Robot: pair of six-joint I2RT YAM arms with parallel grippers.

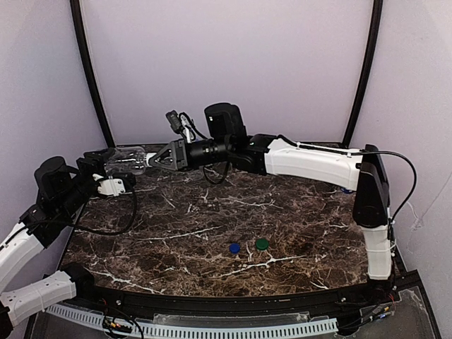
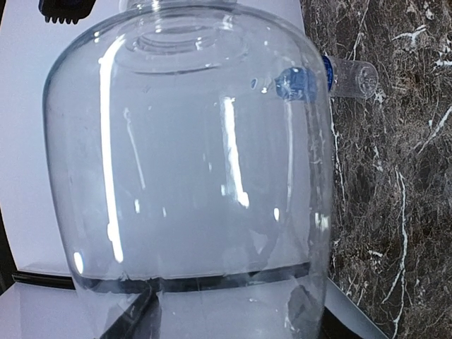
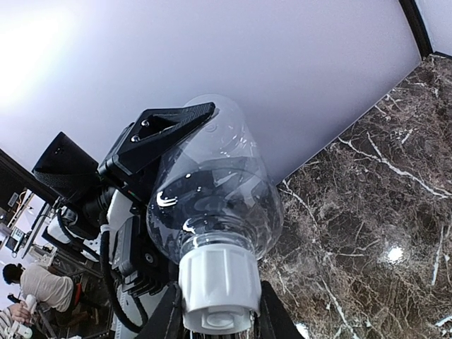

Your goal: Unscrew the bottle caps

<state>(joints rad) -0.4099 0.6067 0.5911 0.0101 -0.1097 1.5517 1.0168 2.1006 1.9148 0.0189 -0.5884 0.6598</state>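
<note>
A plain clear bottle (image 1: 127, 161) is held level in the air over the table's far left corner. My left gripper (image 1: 113, 166) is shut on its body, and the bottle fills the left wrist view (image 2: 191, 162). My right gripper (image 1: 152, 162) is part open around the bottle's white cap (image 3: 217, 286), one finger on each side. A clear bottle with a blue label (image 2: 311, 81) lies on the table behind it. The brown bottle is out of view.
A loose blue cap (image 1: 234, 248) and a green cap (image 1: 262, 244) lie on the dark marble table (image 1: 212, 226) near the front middle. Purple walls close in the back and both sides. The right arm (image 1: 311, 162) stretches across the back of the table.
</note>
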